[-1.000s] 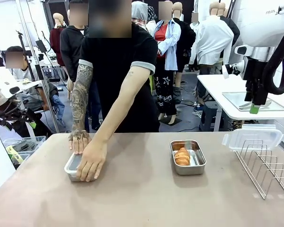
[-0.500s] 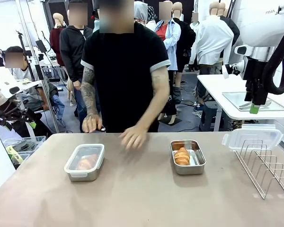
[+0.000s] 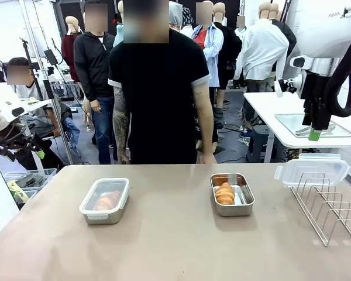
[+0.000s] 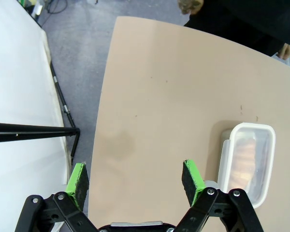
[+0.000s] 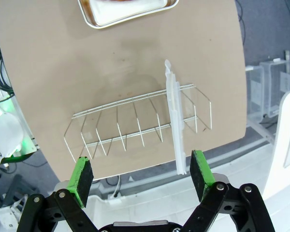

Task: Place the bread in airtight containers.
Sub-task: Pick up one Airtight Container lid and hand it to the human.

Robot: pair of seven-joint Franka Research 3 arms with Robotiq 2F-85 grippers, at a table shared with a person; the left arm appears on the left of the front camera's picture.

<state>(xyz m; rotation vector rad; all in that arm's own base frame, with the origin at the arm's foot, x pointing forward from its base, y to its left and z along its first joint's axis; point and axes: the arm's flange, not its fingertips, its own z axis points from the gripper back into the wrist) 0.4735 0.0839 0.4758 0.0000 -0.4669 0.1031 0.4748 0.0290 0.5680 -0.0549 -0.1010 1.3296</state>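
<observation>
Half done: left container [image 3: 105, 201] lidded with croissant; right container [image 3: 232, 194], beside the rack [image 3: 330, 206], lacks its lid [image 3: 312, 170]. Left claw [image 4: 135, 176] and right claw [image 5: 142, 175] both open, empty.

Bright even indoor light, soft shadows, sharp focus, wide-angle wrist distortion.

A wire rack [image 3: 330, 206] stands on the tan table [image 3: 175, 240] at about four o'clock, near the edge. At twelve o'clock a person in a black shirt [image 3: 158, 93] stands behind the table, arms hanging down.
</observation>
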